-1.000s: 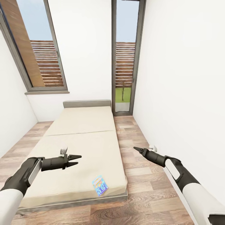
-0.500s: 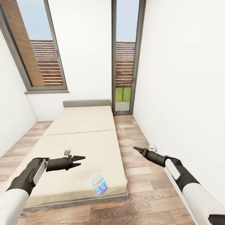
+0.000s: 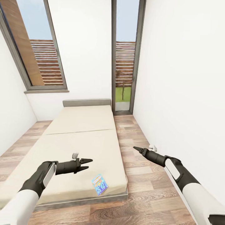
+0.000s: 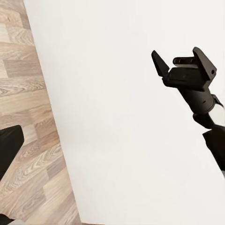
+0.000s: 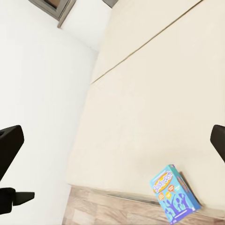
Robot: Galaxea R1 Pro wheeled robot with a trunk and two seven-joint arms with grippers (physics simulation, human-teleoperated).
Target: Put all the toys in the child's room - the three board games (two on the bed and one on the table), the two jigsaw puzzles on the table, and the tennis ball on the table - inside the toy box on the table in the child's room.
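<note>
The left tool [image 3: 86, 163] hovers over the large low bed with its plain beige mattress [image 3: 81, 137], its two fingers spread apart and empty. Just ahead of it and a little lower, toward the mattress's near corner, lies the small blue printed cardboard game box [image 3: 100, 184] — flat on the soft surface, nothing touching it. It looks light and stiff with smooth, probably slippery faces, so a pinch across its short edges seems the safest hold; the yielding mattress may let a finger slide under. The right tool [image 3: 135, 148] hangs over the wooden plank floor [image 3: 140, 175] beside the bed — whether it is parted cannot be told. Nothing blocks the reach.
</note>
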